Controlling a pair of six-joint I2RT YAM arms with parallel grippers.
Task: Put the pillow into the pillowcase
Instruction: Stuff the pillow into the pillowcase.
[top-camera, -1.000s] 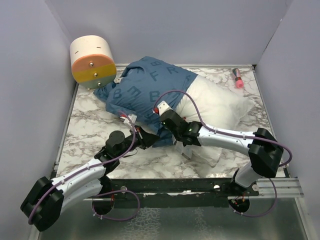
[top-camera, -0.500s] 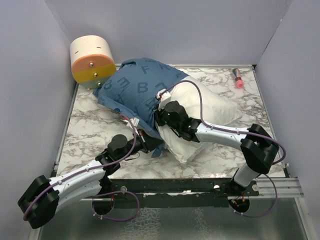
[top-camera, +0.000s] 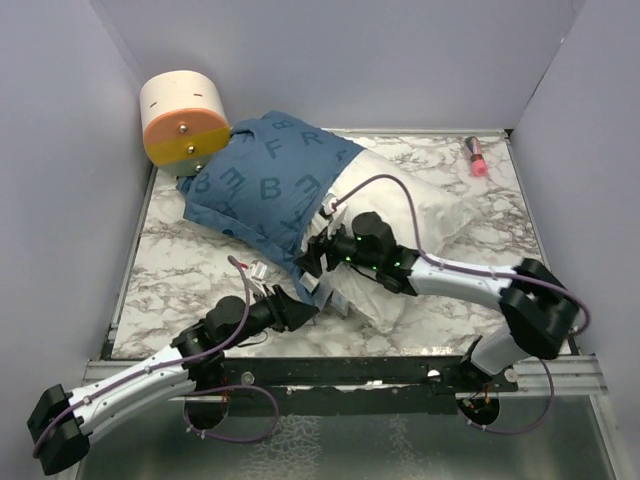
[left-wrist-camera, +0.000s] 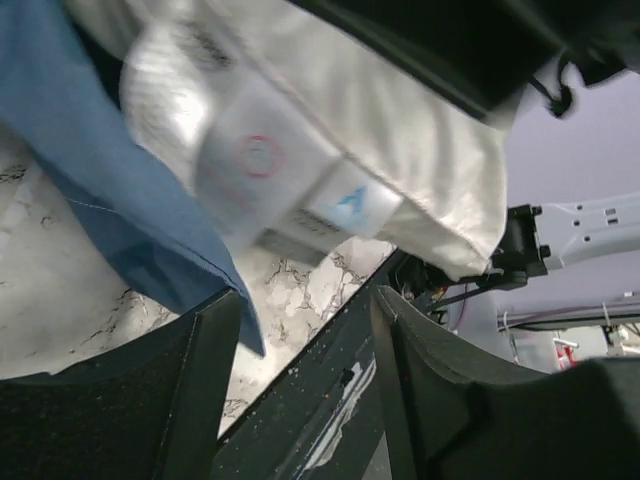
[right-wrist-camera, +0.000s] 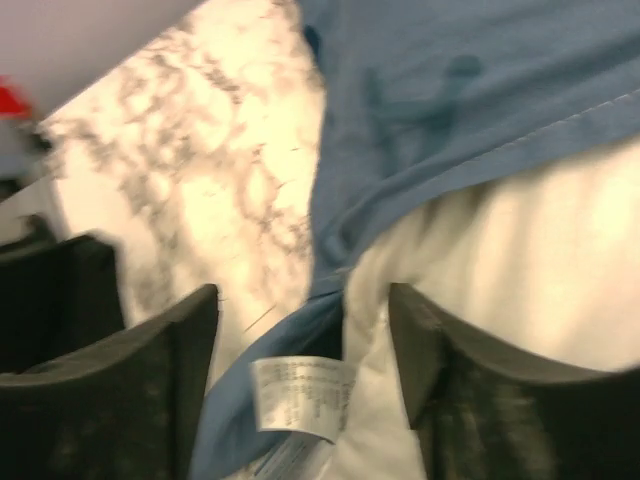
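Left gripper (left-wrist-camera: 305, 297) and right gripper (right-wrist-camera: 302, 292) have both sprung apart. The pillow (top-camera: 430, 215) lies diagonally, far-left end inside the pillowcase (top-camera: 265, 185), bare end near-right.

The pillow (top-camera: 430, 215) lies across the middle of the table (top-camera: 175, 270), with its left end inside the pillowcase (top-camera: 270, 180). Behind and left of the pillow there's a drum (top-camera: 183, 120), just beside the pillowcase. A tube (top-camera: 476, 157) lies behind the pillow's right end, apart from it.
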